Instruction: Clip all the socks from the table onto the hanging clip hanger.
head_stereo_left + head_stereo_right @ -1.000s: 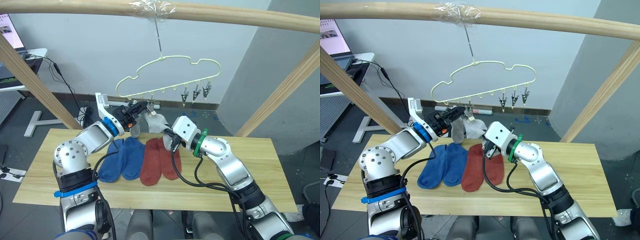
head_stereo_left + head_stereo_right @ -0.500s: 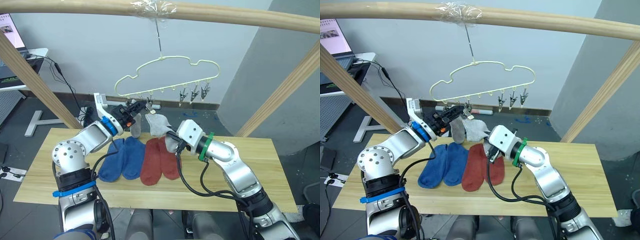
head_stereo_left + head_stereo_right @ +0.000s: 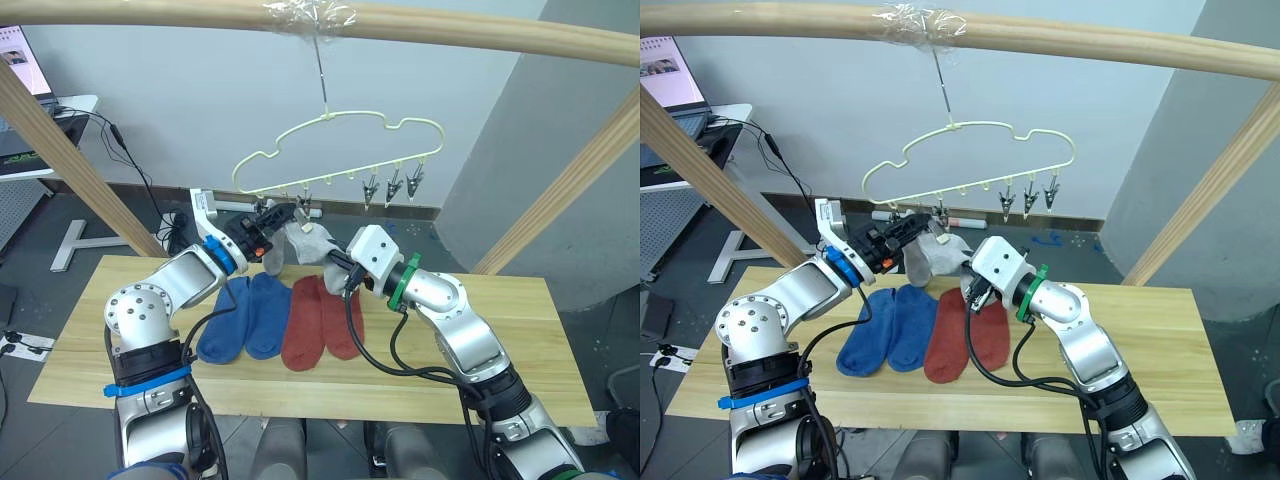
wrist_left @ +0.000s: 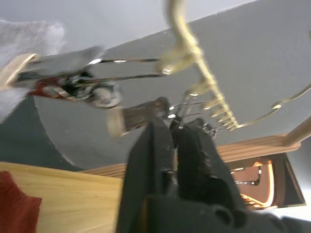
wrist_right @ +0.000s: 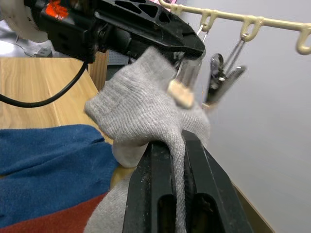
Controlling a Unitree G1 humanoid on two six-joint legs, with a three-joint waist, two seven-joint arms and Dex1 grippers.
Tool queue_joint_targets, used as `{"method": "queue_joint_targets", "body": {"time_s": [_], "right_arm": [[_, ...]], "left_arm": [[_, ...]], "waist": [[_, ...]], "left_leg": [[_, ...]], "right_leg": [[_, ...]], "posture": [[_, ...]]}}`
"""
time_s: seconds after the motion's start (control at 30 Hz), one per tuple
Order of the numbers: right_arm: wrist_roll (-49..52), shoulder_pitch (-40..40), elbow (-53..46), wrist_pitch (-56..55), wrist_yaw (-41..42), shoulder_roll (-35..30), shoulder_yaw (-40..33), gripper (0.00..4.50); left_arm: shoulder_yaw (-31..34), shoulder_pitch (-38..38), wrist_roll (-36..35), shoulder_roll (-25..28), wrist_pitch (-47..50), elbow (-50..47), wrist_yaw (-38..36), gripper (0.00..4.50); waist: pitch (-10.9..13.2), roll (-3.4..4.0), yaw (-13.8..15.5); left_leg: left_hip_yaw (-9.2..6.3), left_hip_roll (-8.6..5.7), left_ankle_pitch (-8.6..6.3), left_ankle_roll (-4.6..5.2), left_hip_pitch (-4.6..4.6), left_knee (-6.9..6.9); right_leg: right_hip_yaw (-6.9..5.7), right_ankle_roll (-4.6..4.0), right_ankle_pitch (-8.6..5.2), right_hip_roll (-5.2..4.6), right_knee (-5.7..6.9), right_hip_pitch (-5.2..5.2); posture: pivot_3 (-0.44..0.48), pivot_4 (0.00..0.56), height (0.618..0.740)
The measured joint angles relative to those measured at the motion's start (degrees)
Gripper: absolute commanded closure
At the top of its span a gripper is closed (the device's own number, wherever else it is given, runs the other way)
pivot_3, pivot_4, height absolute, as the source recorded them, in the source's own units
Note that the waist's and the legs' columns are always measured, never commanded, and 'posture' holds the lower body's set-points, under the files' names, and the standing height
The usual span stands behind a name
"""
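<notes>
**Grey sock raised to the clips**

Round wooden poles [image 3: 420, 22] frame my workspace, one running across the top with the clip hanger [image 3: 335, 150] hooked from it on a thin wire. Behind stands a pale grey wall, and off to my left a desk with a screen [image 3: 15, 60] and trailing cables. Three metal clips [image 3: 391, 186] hang free toward my right end of the hanger; the ones toward my left sit right at my grippers.

Below lies the table [image 3: 520, 350] of light planks. On it rest two blue socks [image 3: 245, 318] side by side, and just beside them two rust-red socks [image 3: 318, 320], touching one another. Two grey socks [image 3: 300, 245] are up in the air between my arms, close under the hanger's row of clips.

My left gripper [image 4: 172, 131] has its fingers pressed together on a metal clip [image 4: 141, 114] of the hanger, pinching its handles. My right gripper [image 5: 177, 145] is clamped on a grey sock [image 5: 141, 111], with the knit pulled down between the two fingers, and its upper edge lies against the clip and my left fingers [image 5: 146, 29]. My right arm and its black cable stand over the red socks.
</notes>
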Motion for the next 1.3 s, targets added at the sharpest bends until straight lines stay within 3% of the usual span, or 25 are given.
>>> {"method": "queue_joint_targets", "body": {"time_s": [0.17, 0.23, 0.4, 0.47, 0.6, 0.7, 0.9, 1.0, 1.1, 1.3], "right_arm": [[5.2, 0.57, -1.59, 6.23, 0.29, 4.04, -0.34, 4.5], [8.97, 1.11, -2.99, 11.45, 0.06, 7.06, -0.48, 4.5], [14.58, 0.95, -3.87, 19.98, -0.53, 9.88, -1.83, 3.13], [15.3, 0.74, -4.0, 21.73, -1.23, 9.69, -1.99, 2.49], [15.02, 0.53, -4.34, 22.94, -1.96, 7.47, -1.52, 1.09], [14.74, 1.56, -6.17, 22.85, -1.99, 4.42, -1.25, 0.08], [15.54, 4.84, -12.53, 23.24, -1.82, -1.59, -2.98, 0.03], [17.19, 5.69, -16.87, 24.75, -1.57, -4.17, -5.61, 0.0], [19.32, 5.43, -21.31, 27.47, -1.56, -6.1, -8.86, 0.0], [21.91, 3.02, -23.15, 30.16, -2.72, -6.13, -10.67, 0.0]], "left_arm": [[-2.5, 1.45, 5.56, 3.65, -3.33, -0.72, -1.46, 1.08], [-5.17, 3.24, 11.13, 6.74, -7.58, -2.02, -4.68, 1.08], [-7.03, 4.32, 16.94, 8.44, -13.28, -2.71, -8.67, 1.06], [-9.06, 7.01, 20.88, 12.35, -15.79, -5.74, -11.76, 1.06], [-11.98, 10.86, 26.31, 17.14, -21.39, -16.01, -17.72, 1.06], [-13.79, 12.41, 29.3, 17.3, -24.68, -19.13, -19.86, 1.06], [-19.46, 14.21, 35.19, 12.36, -29.57, -20.65, -19.38, 1.06], [-22.81, 14.2, 40.39, 8.43, -34.72, -20.07, -18.15, 1.89], [-26.71, 14.15, 48.03, 4.08, -41.26, -15.77, -15.2, 1.89], [-27.29, 12.19, 53.79, 0.85, -46.39, -9.95, -13.35, 1.89]], "waist": [[0.02, 0.01, -0.14], [0.03, 0.03, -0.1], [0.04, 0.04, 0.33], [0.07, 0.05, 0.21], [0.08, 0.06, 0.37], [0.09, 0.08, 0.47], [0.1, 0.08, 0.39], [0.11, 0.11, 0.28], [0.11, 0.1, 0.25], [0.11, 0.1, -0.07]], "left_leg": [[0.01, 0.04, 0.0, 0.0, -0.02, -0.11], [0.02, 0.05, 0.03, -0.06, -0.01, -0.24], [0.03, 0.0, 0.06, -0.09, -0.02, -0.34], [0.13, 0.0, 0.06, -0.09, -0.07, -0.44], [0.21, 0.02, 0.07, -0.12, -0.15, -0.77], [0.21, 0.02, 0.07, -0.12, -0.21, -0.79], [0.23, 0.0, 0.07, -0.11, -0.32, -0.73], [0.23, 0.0, 0.07, -0.11, -0.31, -0.72], [0.24, -0.01, 0.07, -0.1, -0.31, -0.68], [0.22, 0.06, 0.08, -0.1, -0.31, -0.68]], "right_leg": [[0.05, -0.01, 0.0, 0.03, 0.01, -0.1], [0.03, -0.07, -0.03, 0.04, 0.01, -0.14], [0.0, -0.12, -0.07, -0.03, -0.03, -0.17], [0.08, -0.15, -0.09, -0.02, -0.04, -0.31], [0.1, -0.3, -0.18, -0.03, -0.01, -0.58], [0.1, -0.29, -0.21, -0.03, -0.02, -0.63], [0.12, -0.27, -0.22, -0.05, -0.01, -0.69], [0.13, -0.26, -0.22, -0.02, 0.0, -0.67], [0.14, -0.26, -0.21, -0.01, 0.0, -0.67], [0.14, -0.27, -0.21, 0.1, 0.02, -0.67]], "posture": [[0.216, 0.228, 0.74], [0.216, 0.228, 0.74], [0.218, 0.229, 0.74], [0.218, 0.229, 0.74], [0.219, 0.23, 0.74], [0.217, 0.231, 0.74], [0.194, 0.231, 0.74], [0.175, 0.225, 0.74], [0.161, 0.224, 0.74], [0.144, 0.217, 0.74]]}}
